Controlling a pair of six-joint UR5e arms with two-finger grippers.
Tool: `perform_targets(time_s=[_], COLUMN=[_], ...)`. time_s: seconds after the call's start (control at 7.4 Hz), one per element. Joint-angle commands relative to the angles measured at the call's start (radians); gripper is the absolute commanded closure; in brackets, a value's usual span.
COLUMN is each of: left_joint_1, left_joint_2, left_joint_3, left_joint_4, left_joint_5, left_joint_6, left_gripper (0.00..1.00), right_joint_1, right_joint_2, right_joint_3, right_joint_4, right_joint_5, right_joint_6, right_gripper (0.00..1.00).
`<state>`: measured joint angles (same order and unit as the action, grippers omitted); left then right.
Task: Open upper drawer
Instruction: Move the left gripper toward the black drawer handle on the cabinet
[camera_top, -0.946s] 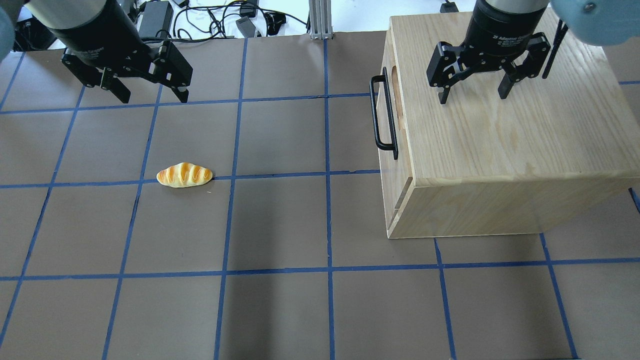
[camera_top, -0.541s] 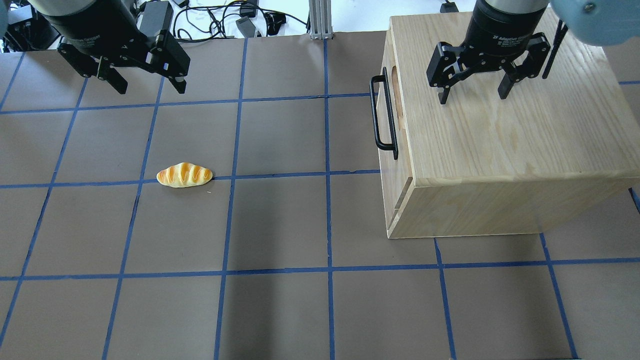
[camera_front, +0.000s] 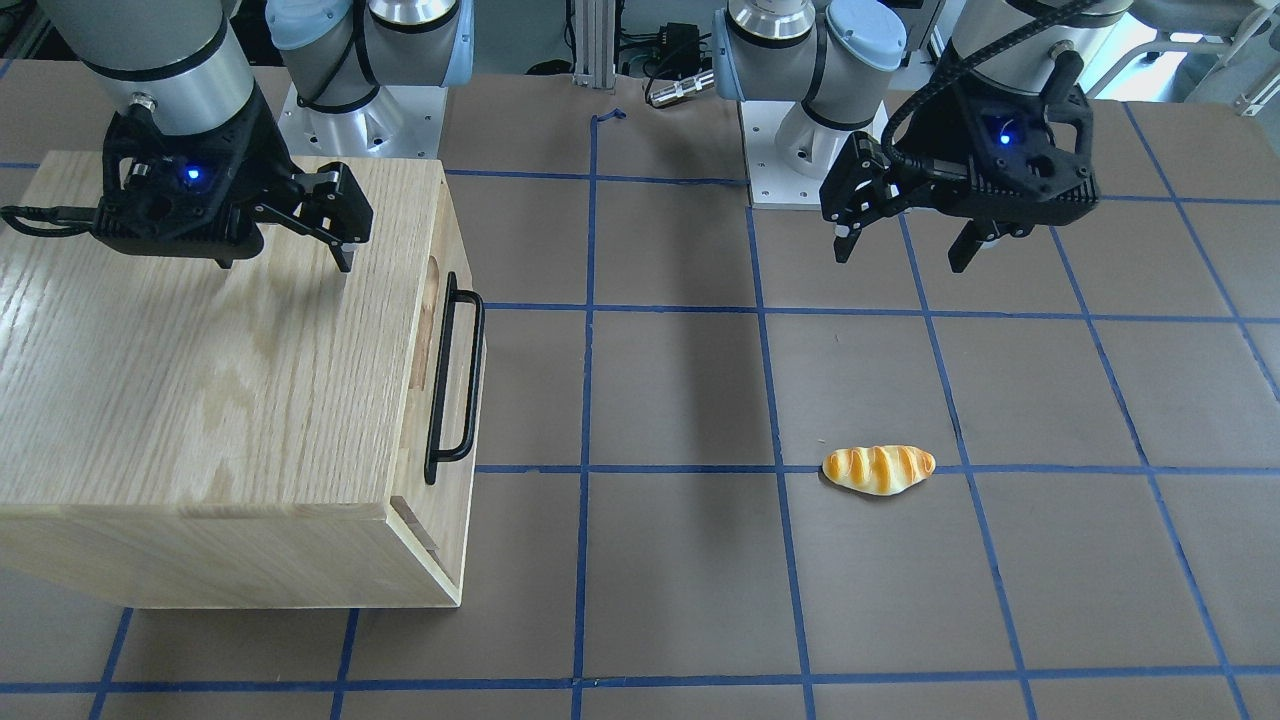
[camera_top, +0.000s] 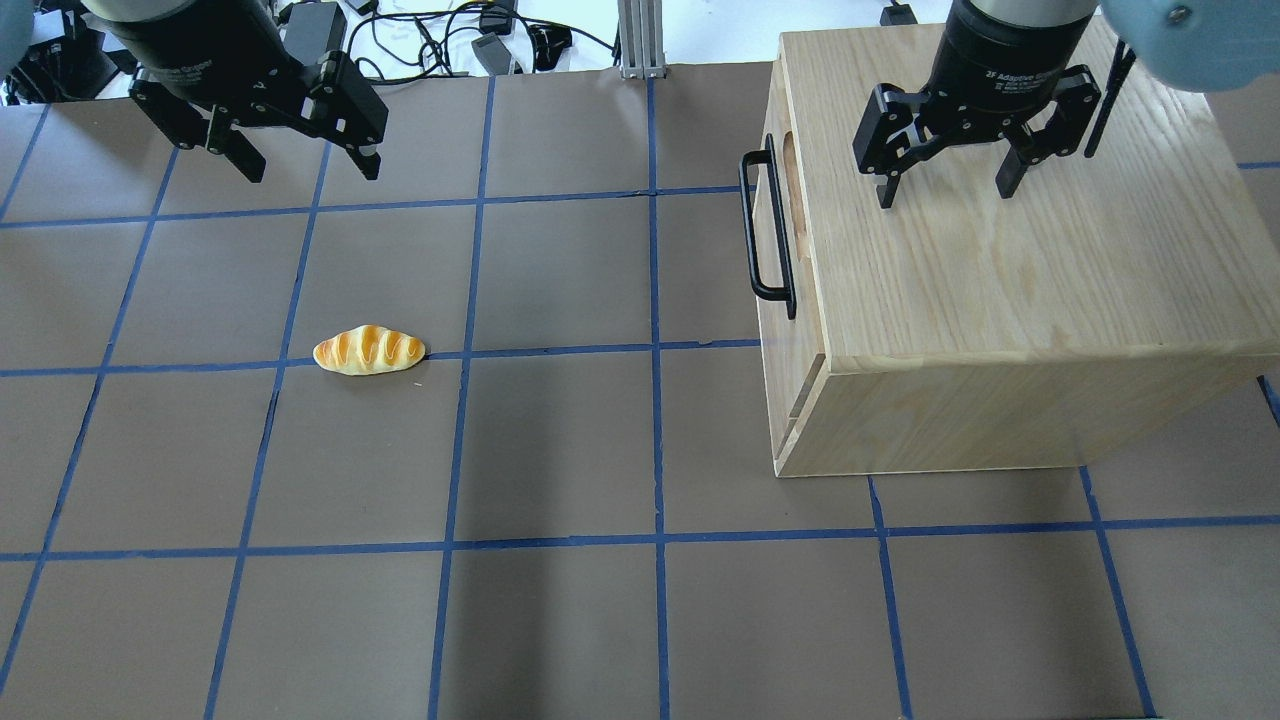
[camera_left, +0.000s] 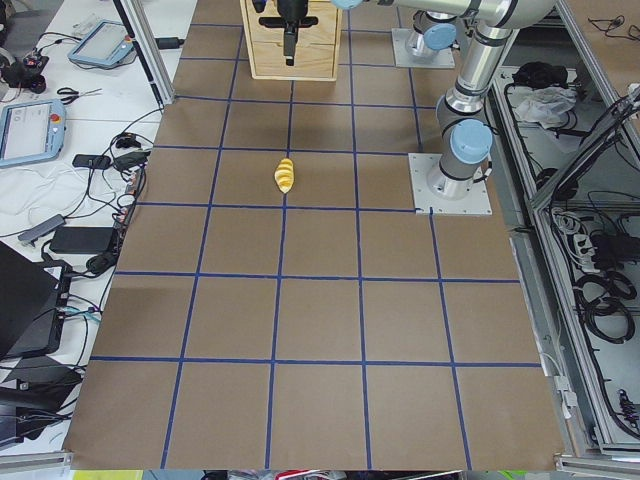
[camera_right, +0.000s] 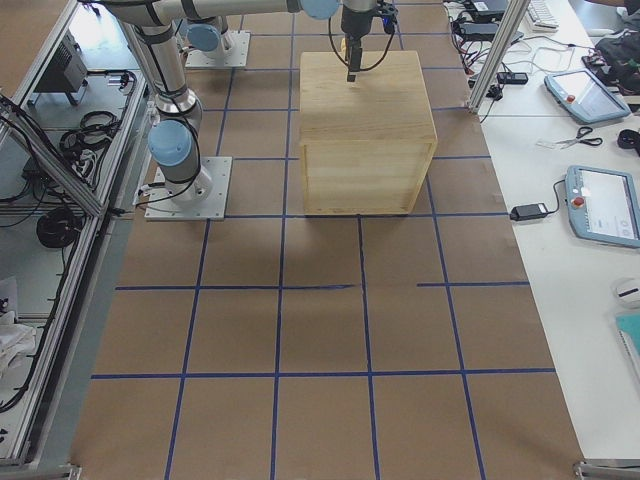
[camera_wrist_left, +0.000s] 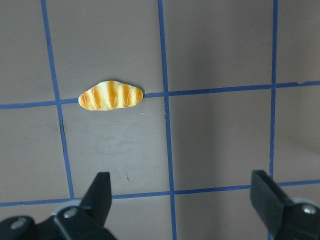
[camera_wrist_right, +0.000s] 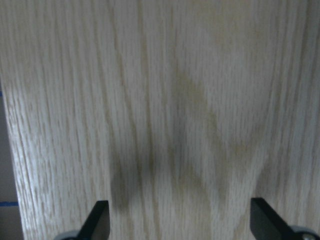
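Hovering just above the oak cabinet (camera_top: 1000, 280), the right gripper (camera_top: 945, 190) points down over the far part of its top, fingers spread wide with nothing between them. The cabinet stands on the right side of the table (camera_top: 560, 450) in the overhead view, its front turned left. The upper drawer (camera_top: 790, 265) sits in that front, pushed in flush, its black bar handle (camera_top: 758, 225) running near to far with neither gripper on it. The left gripper (camera_top: 313, 170) hangs over the table's far left, equally wide and empty, well apart from the cabinet. A bread roll (camera_top: 369, 351) lies on a blue tape line, nearer than that gripper
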<state>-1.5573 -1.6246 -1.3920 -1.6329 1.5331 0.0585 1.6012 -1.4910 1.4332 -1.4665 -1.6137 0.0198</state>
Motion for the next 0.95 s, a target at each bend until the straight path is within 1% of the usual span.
perform_targets(time_s=[0.0,0.14,0.27,0.54,0.68,0.81], left_joint_1=[-0.01,-0.021,-0.059,-0.2,-0.249,-0.288], left_joint_2=[-0.053,-0.098,-0.141,-0.24,-0.285,-0.32], left_joint_3=[0.007,0.001,0.001,0.001,-0.002,-0.004], left_joint_4=[0.08,0.143,0.213,0.374,0.386,0.446], left_joint_5=[-0.139,-0.257,-0.283,-0.283,-0.287,-0.327], left_joint_6=[-0.125,-0.173,-0.211,-0.346,-0.395,-0.446], left_gripper=[0.02,0.03,0.05,0.03,0.0,0.0], right_joint_1=[0.0,0.0,0.0,0.0,0.0,0.0], right_joint_2=[0.0,0.0,0.0,0.0,0.0,0.0], right_joint_3=[0.001,0.0,0.001,0.0,0.0,0.0], right_joint_4=[0.0,0.0,0.0,0.0,0.0,0.0], right_joint_5=[0.0,0.0,0.0,0.0,0.0,0.0], right_joint_6=[0.0,-0.001,-0.001,-0.001,0.0,0.0], right_gripper=[0.0,0.0,0.0,0.0,0.0,0.0])
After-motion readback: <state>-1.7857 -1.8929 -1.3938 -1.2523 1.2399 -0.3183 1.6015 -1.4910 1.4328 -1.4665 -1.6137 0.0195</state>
